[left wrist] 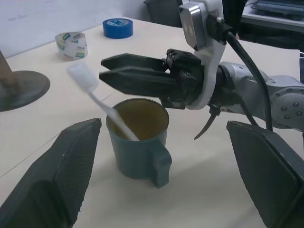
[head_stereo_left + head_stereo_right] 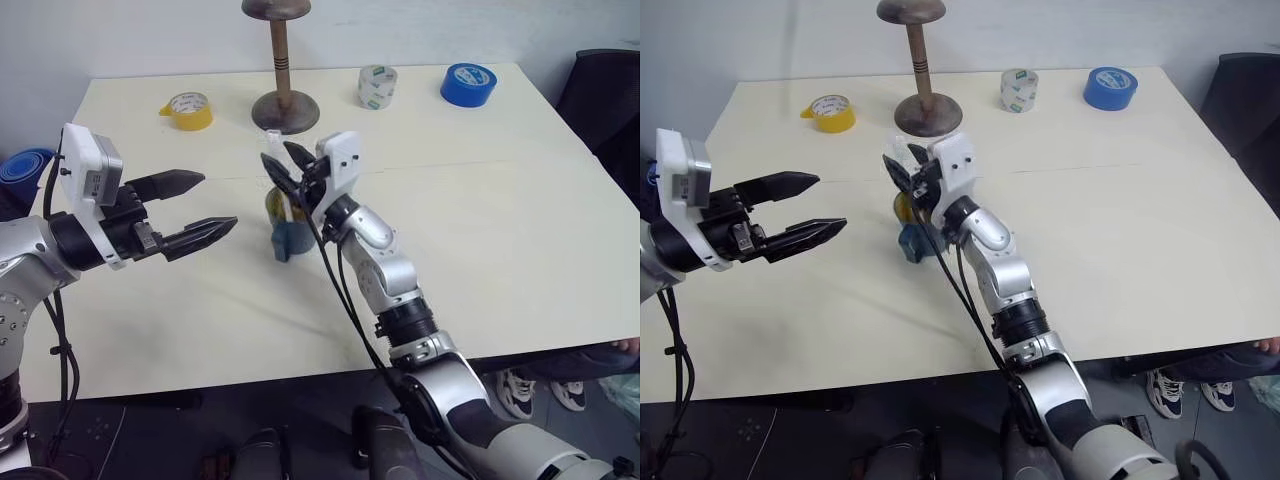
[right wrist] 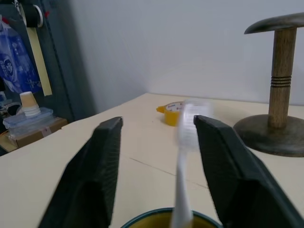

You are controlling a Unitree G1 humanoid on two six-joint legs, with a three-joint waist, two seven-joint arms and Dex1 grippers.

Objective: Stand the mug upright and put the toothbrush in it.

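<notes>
Standing in the upright mug (image 1: 138, 142), the toothbrush (image 1: 102, 102) sits untouched between the right gripper's (image 3: 156, 156) parted jaws.

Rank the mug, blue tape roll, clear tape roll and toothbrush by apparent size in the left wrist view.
1. Mug, though it is nearest the camera.
2. Toothbrush.
3. Clear tape roll and blue tape roll look alike; both lie farther off, so unsure.

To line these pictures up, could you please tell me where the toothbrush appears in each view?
Left eye view: toothbrush head pokes up behind the right hand, above the mug.
Right eye view: mostly hidden by that hand.
Left wrist view: leaning in the mug, head up.
Right wrist view: upright between the fingers.
Shared landmark: the wooden stand.
</notes>
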